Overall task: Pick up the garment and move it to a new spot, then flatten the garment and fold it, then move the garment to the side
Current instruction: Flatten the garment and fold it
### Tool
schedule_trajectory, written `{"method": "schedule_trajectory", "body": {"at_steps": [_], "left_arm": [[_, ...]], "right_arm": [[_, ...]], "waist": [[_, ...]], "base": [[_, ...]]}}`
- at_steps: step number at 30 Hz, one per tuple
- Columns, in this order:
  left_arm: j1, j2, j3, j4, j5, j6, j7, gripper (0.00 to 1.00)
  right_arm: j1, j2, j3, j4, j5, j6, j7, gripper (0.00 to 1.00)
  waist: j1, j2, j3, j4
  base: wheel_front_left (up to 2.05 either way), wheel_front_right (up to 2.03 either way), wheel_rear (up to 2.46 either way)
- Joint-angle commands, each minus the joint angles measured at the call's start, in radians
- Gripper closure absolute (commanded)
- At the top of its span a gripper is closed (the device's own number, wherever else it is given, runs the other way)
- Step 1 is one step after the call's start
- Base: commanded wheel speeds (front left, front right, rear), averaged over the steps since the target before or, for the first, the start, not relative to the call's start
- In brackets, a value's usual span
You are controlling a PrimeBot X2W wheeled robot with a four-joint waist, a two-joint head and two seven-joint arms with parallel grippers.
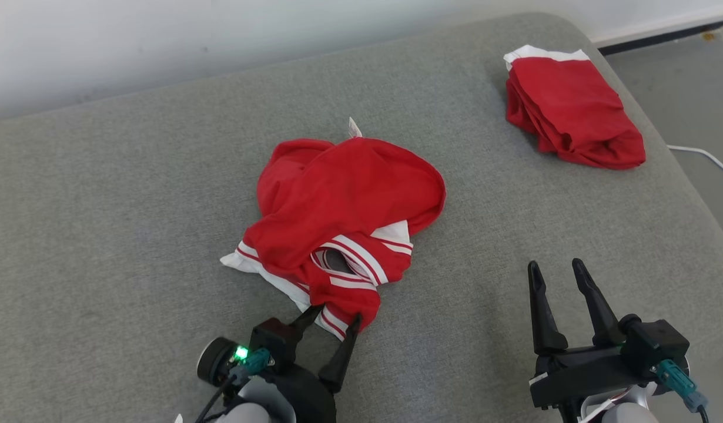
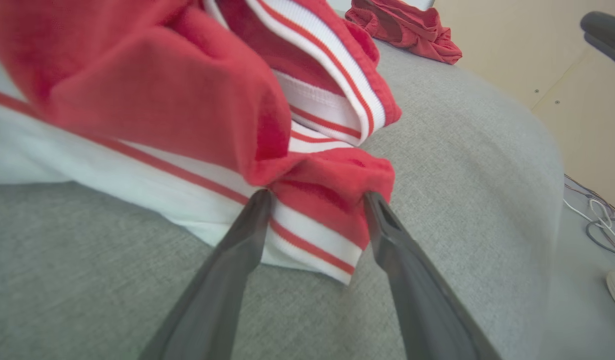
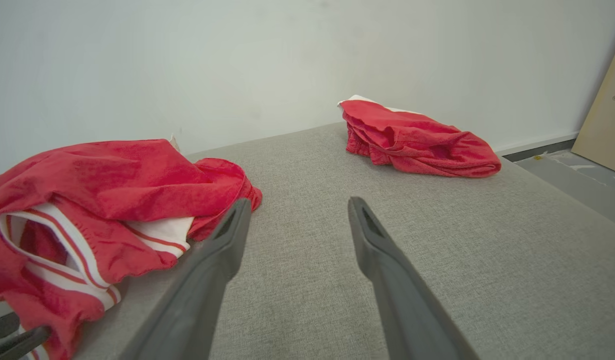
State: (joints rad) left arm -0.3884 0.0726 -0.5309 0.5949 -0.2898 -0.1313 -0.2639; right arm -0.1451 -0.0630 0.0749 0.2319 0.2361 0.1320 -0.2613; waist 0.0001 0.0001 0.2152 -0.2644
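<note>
1. Grey woven upholstery (image 1: 132,205) covers a wide padded surface running across the head view.
2. At the lower left, the left gripper (image 1: 338,314) has its two dark fingers spread apart. They straddle the near striped hem of the garment (image 1: 350,194), and nothing is pinched yet.
3. In the middle of the surface, the garment lies crumpled. It is red with white striped trim.
4. At the lower right, the right gripper (image 1: 555,264) hovers over bare upholstery, well apart from the garment. Its fingers are wide apart and hold nothing.
5. At the far right, a second red garment (image 1: 573,111) lies folded near the edge.
6. The step in hand appears to be spreading the garment flat. The next move likely calls for the left fingers to close firmly on the hem, then lift it clear.
</note>
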Motion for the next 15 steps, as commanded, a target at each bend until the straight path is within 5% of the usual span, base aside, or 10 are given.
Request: {"method": "schedule_trajectory", "body": {"at_steps": [1,2,15], "left_arm": [[-0.025,-0.004,-0.003,0.008,-0.011,0.002,0.0,0.9],[-0.03,-0.006,-0.004,0.012,-0.019,0.002,0.0,1.0],[-0.006,0.067,0.101,-0.157,-0.017,0.016,0.0,1.0]], "right_arm": [[-0.01,0.004,-0.006,-0.005,-0.002,-0.003,-0.004,0.0],[-0.009,0.004,-0.01,-0.006,-0.003,-0.003,-0.004,0.0],[0.021,0.008,-0.027,-0.002,-0.002,-0.003,-0.005,0.0]], "waist": [[-0.0001,-0.0001,0.017,-0.014],[-0.0001,-0.0001,0.017,-0.012],[-0.0001,-0.0001,-0.041,0.108]], "base": [[0.0,0.0,0.0],[0.0,0.0,0.0],[0.0,0.0,0.0]]}}
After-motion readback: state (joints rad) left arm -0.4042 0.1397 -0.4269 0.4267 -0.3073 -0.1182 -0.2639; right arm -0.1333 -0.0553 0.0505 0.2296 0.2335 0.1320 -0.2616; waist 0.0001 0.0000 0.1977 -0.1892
